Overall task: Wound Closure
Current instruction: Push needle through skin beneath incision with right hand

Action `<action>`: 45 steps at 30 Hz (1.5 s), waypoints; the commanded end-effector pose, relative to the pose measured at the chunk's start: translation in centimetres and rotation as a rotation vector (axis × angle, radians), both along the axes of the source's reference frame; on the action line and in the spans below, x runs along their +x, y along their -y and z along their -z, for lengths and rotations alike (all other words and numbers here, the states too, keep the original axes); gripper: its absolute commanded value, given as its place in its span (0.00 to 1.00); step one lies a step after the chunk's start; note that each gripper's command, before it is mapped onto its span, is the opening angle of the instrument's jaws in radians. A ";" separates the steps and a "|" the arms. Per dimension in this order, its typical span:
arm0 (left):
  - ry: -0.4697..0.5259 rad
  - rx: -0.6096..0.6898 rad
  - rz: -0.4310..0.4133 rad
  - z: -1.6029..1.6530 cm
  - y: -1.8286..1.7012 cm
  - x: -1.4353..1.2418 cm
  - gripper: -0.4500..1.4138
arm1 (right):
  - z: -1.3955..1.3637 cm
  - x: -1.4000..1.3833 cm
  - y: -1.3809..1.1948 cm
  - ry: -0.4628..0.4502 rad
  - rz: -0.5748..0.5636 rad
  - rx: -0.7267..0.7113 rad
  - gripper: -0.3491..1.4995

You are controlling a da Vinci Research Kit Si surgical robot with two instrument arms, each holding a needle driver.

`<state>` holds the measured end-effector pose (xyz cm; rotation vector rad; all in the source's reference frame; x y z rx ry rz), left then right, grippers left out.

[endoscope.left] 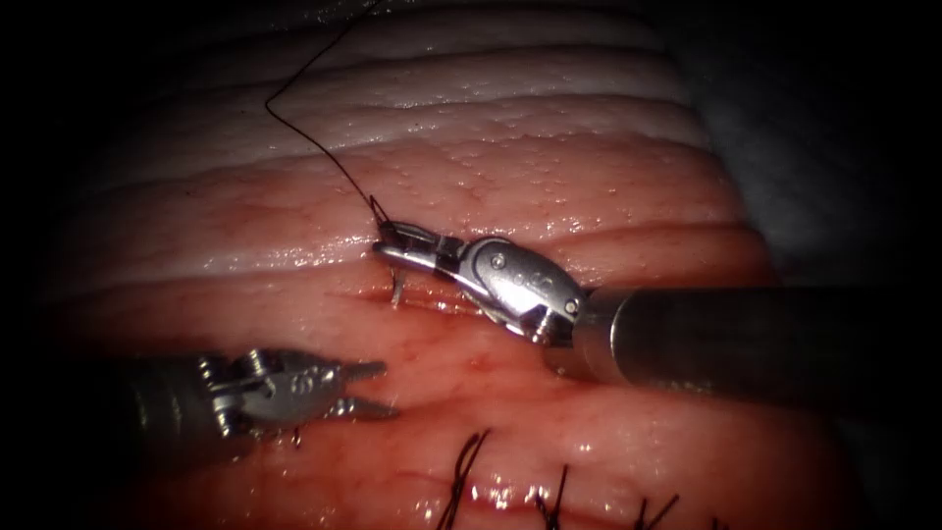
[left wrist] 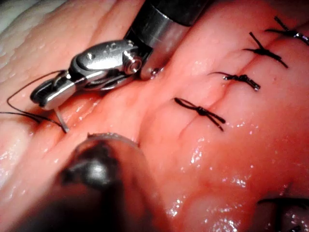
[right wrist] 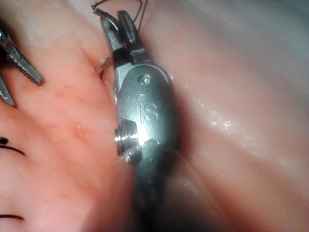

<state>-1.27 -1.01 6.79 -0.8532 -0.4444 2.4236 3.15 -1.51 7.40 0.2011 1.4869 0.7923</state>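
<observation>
My right tool (endoscope.left: 385, 241) reaches in from the right, jaws shut on the curved needle (endoscope.left: 397, 288) close to its thread end. The needle's short silver stretch drops from the jaws into the tissue (endoscope.left: 510, 167) at a small slit (endoscope.left: 437, 301); its tip is buried. Black thread (endoscope.left: 304, 132) rises from the jaws and arcs up and away over the pale tissue. My left tool (endoscope.left: 376, 390) lies lower left, jaws open, holding nothing, apart from the needle. The left wrist view has the right tool (left wrist: 41, 96), needle (left wrist: 62, 122) and thread (left wrist: 24, 94). The right wrist view has the right tool (right wrist: 115, 24), needle (right wrist: 102, 64) and left tool (right wrist: 19, 72).
Several knotted black stitches (endoscope.left: 461, 471) with cut ends cross the closed part of the cut along the lower edge; they also appear in the left wrist view as knotted stitches (left wrist: 200, 111). Red fluid (endoscope.left: 461, 363) wets the tissue around the tools. Pale ridged tissue rises behind.
</observation>
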 end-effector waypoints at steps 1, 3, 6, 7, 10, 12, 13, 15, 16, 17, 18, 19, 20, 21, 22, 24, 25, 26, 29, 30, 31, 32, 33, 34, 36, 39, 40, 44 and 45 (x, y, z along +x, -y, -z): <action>0.002 0.000 -0.001 -0.06 0.01 -0.06 0.26 | -0.04 0.09 0.00 -0.002 0.012 0.014 0.00; 0.006 0.002 -0.003 -0.07 0.02 -0.07 0.25 | -0.04 0.08 0.00 0.000 0.026 0.035 0.00; 0.008 0.002 -0.005 -0.10 0.00 -0.04 0.24 | -0.05 0.08 0.00 -0.005 0.039 0.065 0.00; 0.008 0.001 -0.006 -0.11 0.00 -0.03 0.24 | -0.05 0.08 0.00 -0.009 0.042 0.076 0.00; 0.009 -0.005 -0.010 -0.17 0.03 0.01 0.23 | -0.06 0.08 0.00 -0.022 0.059 0.110 0.00; 0.001 -0.004 -0.018 -0.19 0.06 0.02 0.23 | -0.06 0.08 0.00 -0.033 0.064 0.126 0.00; -0.001 -0.004 -0.020 -0.20 0.07 0.01 0.23 | -0.07 0.08 -0.01 -0.039 0.065 0.136 0.00; 0.001 0.001 -0.027 -0.20 0.09 0.00 0.23 | -0.08 0.08 -0.02 -0.048 0.068 0.152 0.00; 0.003 0.002 -0.027 -0.20 0.09 0.00 0.23 | -0.08 0.08 -0.02 -0.052 0.070 0.157 0.00; 0.001 0.003 -0.029 -0.20 0.10 -0.01 0.22 | -0.09 0.07 -0.03 -0.061 0.070 0.179 0.00; 0.006 0.006 -0.031 -0.21 0.10 -0.01 0.22 | -0.10 0.06 -0.03 -0.069 0.074 0.189 0.00; 0.006 0.006 -0.031 -0.21 0.09 -0.01 0.22 | -0.11 0.06 -0.04 -0.070 0.075 0.201 0.00; 0.006 0.006 -0.030 -0.21 0.09 -0.02 0.21 | -0.11 0.05 -0.04 -0.078 0.075 0.211 0.00; 0.006 0.006 -0.030 -0.22 0.09 -0.02 0.21 | -0.12 0.05 -0.05 -0.088 0.073 0.220 0.00; 0.008 0.007 -0.031 -0.23 0.08 -0.03 0.21 | -0.12 0.05 -0.05 -0.094 0.070 0.230 0.00; 0.010 0.008 -0.031 -0.24 0.08 -0.04 0.20 | -0.13 0.04 -0.06 -0.104 0.069 0.245 0.00; 0.012 0.008 -0.032 -0.25 0.09 -0.04 0.20 | -0.13 0.04 -0.06 -0.108 0.069 0.256 0.00; 0.011 0.009 -0.035 -0.26 0.09 -0.04 0.20 | -0.13 0.04 -0.06 -0.113 0.070 0.267 0.00; 0.011 0.006 -0.037 -0.29 0.11 -0.02 0.20 | -0.13 0.03 -0.05 -0.136 0.074 0.298 0.00; 0.012 0.005 -0.038 -0.29 0.11 -0.01 0.20 | -0.13 0.03 -0.05 -0.143 0.075 0.307 0.00; 0.012 0.004 -0.039 -0.30 0.12 0.00 0.20 | -0.13 0.04 -0.05 -0.156 0.072 0.315 0.00; 0.012 0.002 -0.039 -0.31 0.13 0.01 0.20 | -0.14 0.04 -0.05 -0.165 0.069 0.324 0.00; 0.010 0.003 -0.042 -0.31 0.14 0.01 0.20 | -0.14 0.04 -0.05 -0.173 0.065 0.334 0.00; 0.010 0.002 -0.042 -0.32 0.14 0.02 0.20 | -0.14 0.04 -0.05 -0.179 0.062 0.344 0.00; 0.013 0.003 -0.044 -0.33 0.14 0.02 0.19 | -0.14 0.05 -0.05 -0.185 0.061 0.360 0.00; 0.014 0.003 -0.045 -0.35 0.13 0.03 0.19 | -0.14 0.05 -0.05 -0.201 0.055 0.392 0.00; 0.014 0.003 -0.045 -0.35 0.12 0.03 0.19 | -0.14 0.05 -0.05 -0.205 0.053 0.397 0.00; 0.017 0.003 -0.047 -0.39 0.11 0.03 0.19 | -0.13 0.05 -0.04 -0.230 0.044 0.437 0.00; 0.017 0.002 -0.047 -0.40 0.11 0.02 0.19 | -0.13 0.05 -0.04 -0.234 0.043 0.449 0.00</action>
